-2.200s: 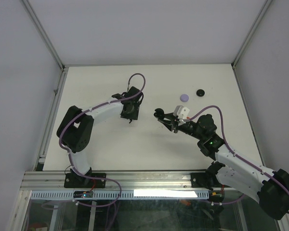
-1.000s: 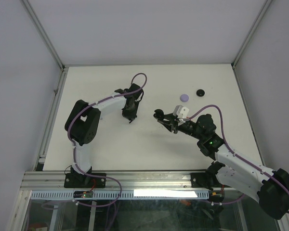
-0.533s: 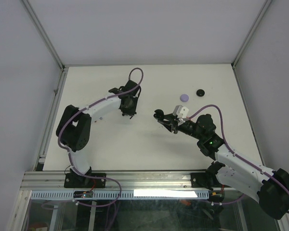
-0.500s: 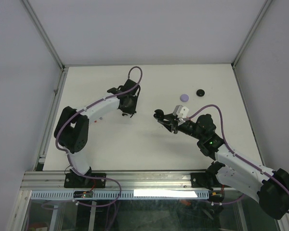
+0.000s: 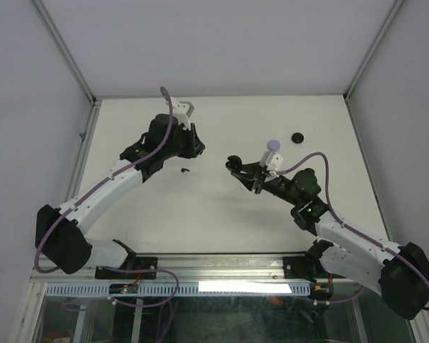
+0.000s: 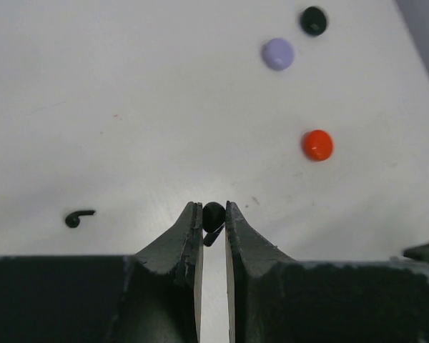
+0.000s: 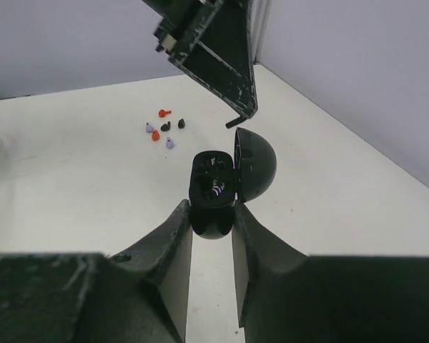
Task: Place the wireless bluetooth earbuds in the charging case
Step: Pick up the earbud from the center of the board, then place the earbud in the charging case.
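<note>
top view: the left end effector [image 5: 194, 148] hangs over the worktop [image 5: 200, 221], and the right end effector [image 5: 237, 168] faces it with the charging case [image 5: 233, 164] at its tip. the two are near but apart. a loose earbud [image 5: 184, 170] lies on the worktop, closer to the left arm.

left wrist view: the fingers are pinched almost together on the held earbud [image 6: 213, 214], with its round head showing in the slit. a purple case [image 6: 278, 53], a black case [image 6: 313, 20] and an orange case [image 6: 317, 145] sit well beyond.

right wrist view: the fingers clamp the case's lower shell, with the lid swung open to the right and the sockets facing up. the left end effector hangs above, the earbud's stem poking out just over the lid's edge, not yet in a socket.

to do this well, i'd keep the case dead steady and shift the earbud off the lid and over its socket. then i'd line the stem up with the well, lower slowly, and let go only once it seats.
</note>
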`<state>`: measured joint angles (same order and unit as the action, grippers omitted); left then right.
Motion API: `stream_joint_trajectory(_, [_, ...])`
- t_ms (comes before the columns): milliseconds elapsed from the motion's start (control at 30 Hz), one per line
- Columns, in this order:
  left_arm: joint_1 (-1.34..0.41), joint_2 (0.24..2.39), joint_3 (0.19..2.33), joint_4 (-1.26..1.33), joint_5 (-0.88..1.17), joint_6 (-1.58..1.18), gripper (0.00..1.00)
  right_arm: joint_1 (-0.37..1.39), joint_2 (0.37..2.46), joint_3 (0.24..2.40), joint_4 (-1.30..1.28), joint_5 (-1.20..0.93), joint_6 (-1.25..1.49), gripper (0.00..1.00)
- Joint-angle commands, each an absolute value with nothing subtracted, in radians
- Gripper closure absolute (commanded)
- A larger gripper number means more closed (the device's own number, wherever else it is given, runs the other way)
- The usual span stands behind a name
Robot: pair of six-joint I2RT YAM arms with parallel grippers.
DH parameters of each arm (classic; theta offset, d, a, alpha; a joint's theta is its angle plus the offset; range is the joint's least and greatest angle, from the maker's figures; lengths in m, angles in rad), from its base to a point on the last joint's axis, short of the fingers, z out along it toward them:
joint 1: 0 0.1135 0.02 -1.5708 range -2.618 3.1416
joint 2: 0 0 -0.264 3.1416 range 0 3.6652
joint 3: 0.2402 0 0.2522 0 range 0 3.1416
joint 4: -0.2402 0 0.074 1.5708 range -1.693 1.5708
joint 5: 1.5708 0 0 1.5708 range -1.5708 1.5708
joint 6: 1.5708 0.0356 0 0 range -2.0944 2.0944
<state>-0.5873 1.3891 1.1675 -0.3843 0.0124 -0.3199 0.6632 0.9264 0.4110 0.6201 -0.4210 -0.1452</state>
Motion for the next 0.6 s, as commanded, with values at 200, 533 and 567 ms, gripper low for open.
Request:
stream_joint_trajectory(200, [-0.583, 1.132, 0.991, 0.106, 0.279, -0.442, 1.0, 0.661, 1.005, 0.451, 0.897, -0.334, -0.072, 1.0])
stream_joint_trajectory(533, [-0.59, 1.069, 0.824, 0.517, 0.393, -0.633, 1.0, 0.662, 1.117, 0.428, 1.165, -0.333, -0.024, 1.0])
stream_joint_trajectory(567, [-0.594, 1.073, 0.82, 0.535, 0.396, -0.639, 1.0, 0.662, 1.126, 0.425, 1.185, -0.334, -0.018, 1.0])
